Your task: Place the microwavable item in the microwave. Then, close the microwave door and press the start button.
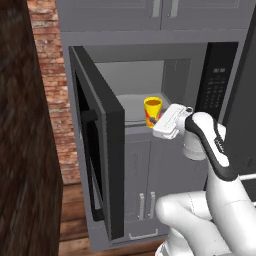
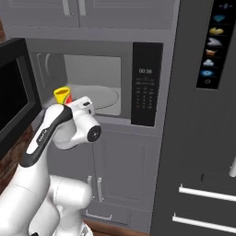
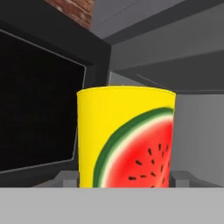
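The small yellow cup (image 1: 152,110) with a watermelon picture stands upright at the front lip of the open microwave (image 1: 150,75), in front of the round turntable (image 2: 94,97). My gripper (image 1: 157,123) is shut on the cup (image 3: 126,140); a grey fingertip (image 3: 65,177) shows on each side of its base. The cup (image 2: 62,95) rises just above my hand (image 2: 70,103). The microwave door (image 1: 97,145) is swung wide open to the left, and its dark glass (image 3: 39,105) lies behind the cup. The black keypad panel (image 2: 146,85) sits right of the cavity.
Grey cabinet doors (image 2: 115,175) sit below the microwave and more (image 1: 160,10) above it. A tall dark appliance front (image 2: 207,115) with bar handles stands to the right. A brick wall (image 1: 50,75) and a dark wood panel (image 1: 20,150) lie left of the open door.
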You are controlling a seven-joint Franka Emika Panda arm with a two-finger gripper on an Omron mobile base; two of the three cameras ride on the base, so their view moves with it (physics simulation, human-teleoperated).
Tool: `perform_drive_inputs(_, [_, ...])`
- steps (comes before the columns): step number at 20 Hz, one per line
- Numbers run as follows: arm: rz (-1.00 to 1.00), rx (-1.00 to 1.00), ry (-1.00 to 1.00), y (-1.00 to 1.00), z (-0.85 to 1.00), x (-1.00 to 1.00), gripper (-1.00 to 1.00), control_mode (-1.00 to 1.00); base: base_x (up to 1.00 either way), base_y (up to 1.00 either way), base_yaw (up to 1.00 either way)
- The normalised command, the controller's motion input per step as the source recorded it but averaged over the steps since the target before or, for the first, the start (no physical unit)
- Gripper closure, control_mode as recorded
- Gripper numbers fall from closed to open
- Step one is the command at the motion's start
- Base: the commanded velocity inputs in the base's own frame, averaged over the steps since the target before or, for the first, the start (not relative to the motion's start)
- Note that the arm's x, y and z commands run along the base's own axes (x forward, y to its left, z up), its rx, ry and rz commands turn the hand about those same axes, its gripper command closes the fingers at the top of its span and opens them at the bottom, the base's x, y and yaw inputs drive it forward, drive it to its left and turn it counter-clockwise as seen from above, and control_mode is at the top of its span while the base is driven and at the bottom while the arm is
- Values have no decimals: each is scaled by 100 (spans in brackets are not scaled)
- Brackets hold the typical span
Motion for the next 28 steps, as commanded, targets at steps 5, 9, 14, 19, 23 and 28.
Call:
perform_drive_inputs(5, [-1,0,0,0,1,48,100,-100,0,0,0])
perform_drive_inputs(9, [0,1,-2,0,0,47,100,-100,0,0,0])
perform_drive_inputs(14, [0,1,0,0,0,52,100,-100,0,0,0])
perform_drive_inputs(19, [0,0,0,0,0,48,100,-100,0,0,0])
perform_drive_inputs(23, [0,0,0,0,0,44,100,-100,0,0,0])
perform_drive_inputs(28, [0,0,0,0,-8,33,100,-100,0,0,0])
